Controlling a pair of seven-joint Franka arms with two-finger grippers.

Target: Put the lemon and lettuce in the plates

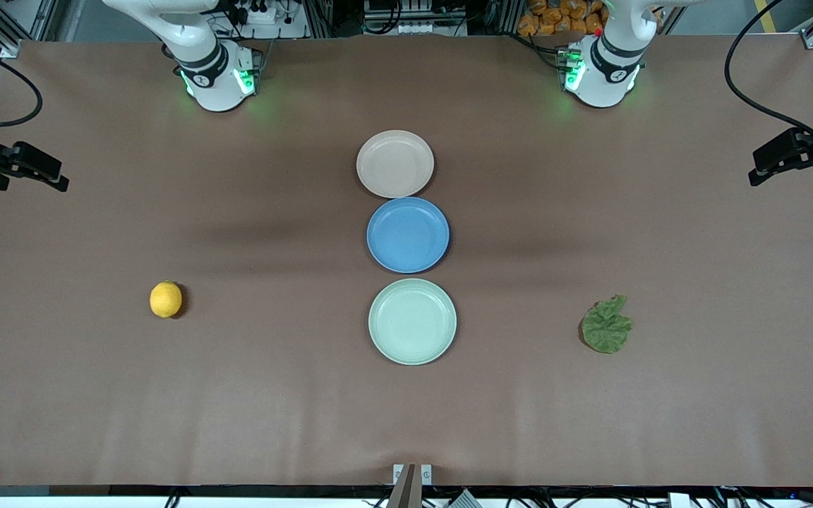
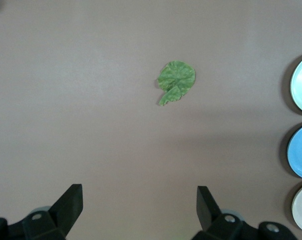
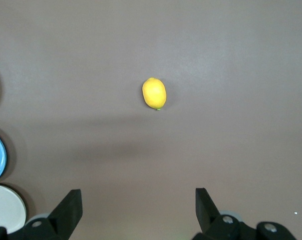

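Since both the left gripper (image 2: 139,207) and right gripper (image 3: 138,207) hover wide open and empty, nothing's started: small yellow lemon (image 1: 166,299) and crinkled green lettuce (image 1: 606,325) lie on the table at opposite ends, so each needs grabbing first, then the pale beige-pink plate (image 1: 395,164) and mint green plate (image 1: 412,322).

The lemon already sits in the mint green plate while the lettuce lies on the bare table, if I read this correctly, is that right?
Not quite: the lemon lies on the bare table toward the right arm's end, apart from the empty mint green plate, as the front view shows. The lettuce does lie on the bare table.
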